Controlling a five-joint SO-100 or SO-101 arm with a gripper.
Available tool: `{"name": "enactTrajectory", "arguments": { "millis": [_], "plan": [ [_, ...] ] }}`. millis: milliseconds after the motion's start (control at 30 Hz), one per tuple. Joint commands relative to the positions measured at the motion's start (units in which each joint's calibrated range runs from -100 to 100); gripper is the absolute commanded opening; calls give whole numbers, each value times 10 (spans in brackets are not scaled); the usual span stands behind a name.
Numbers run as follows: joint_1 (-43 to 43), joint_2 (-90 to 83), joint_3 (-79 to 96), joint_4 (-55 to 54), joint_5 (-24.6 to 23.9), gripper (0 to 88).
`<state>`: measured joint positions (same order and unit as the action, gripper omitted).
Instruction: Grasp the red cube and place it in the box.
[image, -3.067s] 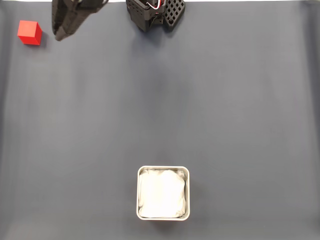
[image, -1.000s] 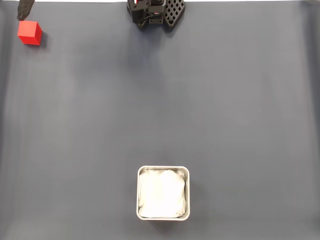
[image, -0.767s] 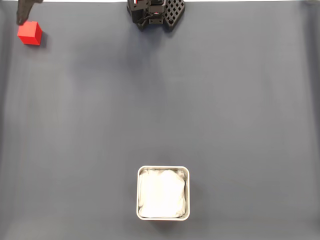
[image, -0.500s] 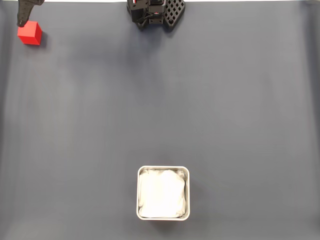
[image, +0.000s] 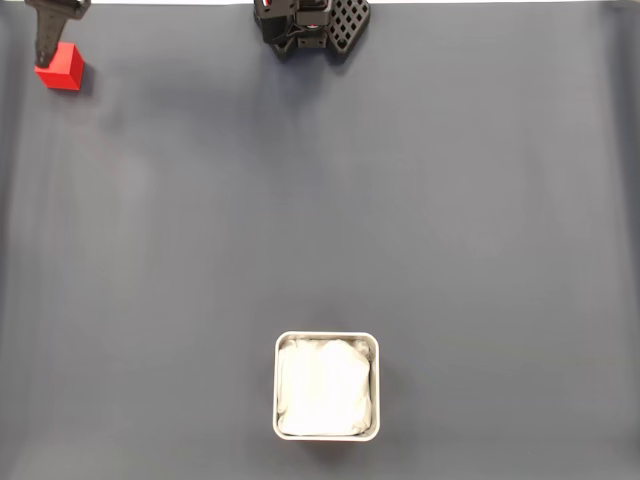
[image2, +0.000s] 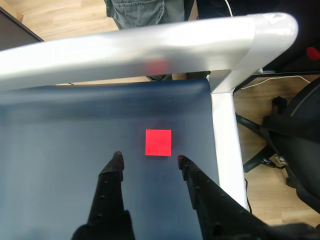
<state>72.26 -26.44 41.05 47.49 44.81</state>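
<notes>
The red cube (image: 60, 66) sits on the dark mat in the far top-left corner of the fixed view, where a dark finger (image: 47, 30) reaches down from the top edge to the cube's upper-left corner. In the wrist view the cube (image2: 158, 142) lies just beyond my gripper (image2: 149, 158). The gripper is open and empty, and its two black fingertips flank the cube's near side without touching it. The white box (image: 327, 386) with its soft lining stands near the bottom centre, far from the cube.
The arm's black base (image: 310, 25) is at the top centre. A silver table rail (image2: 150, 50) and corner post (image2: 225, 130) run close behind and right of the cube. Past the edge are a wooden floor, a chair base (image2: 295, 150) and a person's trousers (image2: 137, 10).
The gripper has swung from right of the cube to above its upper-left corner, and it has come further down into the fixed view over the last second. Cube and box have not moved.
</notes>
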Motion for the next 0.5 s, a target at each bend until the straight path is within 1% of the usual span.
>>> {"name": "enactTrajectory", "arguments": {
  "millis": [0, 467],
  "plan": [
    [11, 4, -4, -19, 2, 290],
    [17, 55, -4, -39, 1, 339]
  ]
}}
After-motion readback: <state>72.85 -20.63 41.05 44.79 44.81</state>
